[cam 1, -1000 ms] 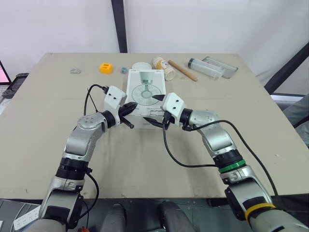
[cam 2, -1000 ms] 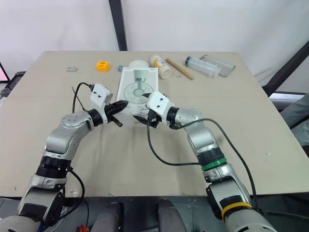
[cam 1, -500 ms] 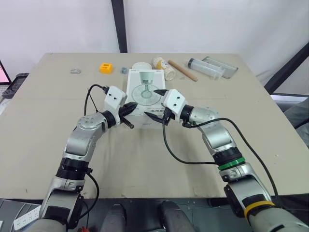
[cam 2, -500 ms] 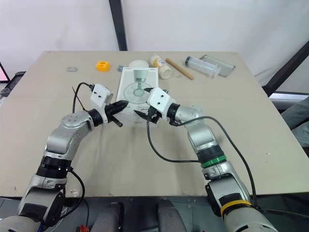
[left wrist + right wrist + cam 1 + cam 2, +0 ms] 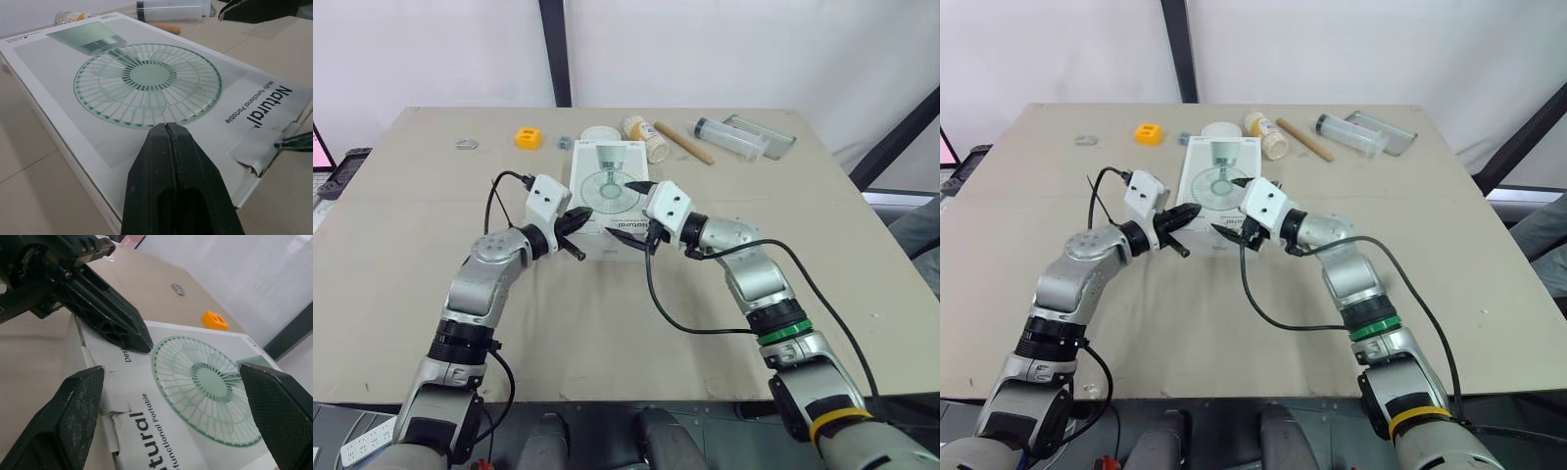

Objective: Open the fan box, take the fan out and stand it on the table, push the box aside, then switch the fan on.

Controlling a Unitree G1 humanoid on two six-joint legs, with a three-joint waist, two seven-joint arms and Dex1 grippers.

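- Beige desk (image 5: 401, 225).
- White fan box (image 5: 610, 186) lies flat on it, near the middle.
- Beyond the box, in a row by the far edge: small metal piece (image 5: 465, 144), orange block (image 5: 529, 138), white round lid (image 5: 600, 134), jar (image 5: 646, 137), wooden stick (image 5: 683, 143), clear tube (image 5: 732, 137).

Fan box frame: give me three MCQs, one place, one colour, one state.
1. Where is the orange block relative to the fan box? A. on top of it B. beyond it, toward the robot's left C. at the table's near edge
2. What colour is the printed fan? A. red B. black C. pale green
3. The left gripper is: A. shut B. wide open C. holding the block
1 B, it lies past the box's far left corner. 2 C, the box top shows it. 3 A, its fingers meet in the left wrist view.
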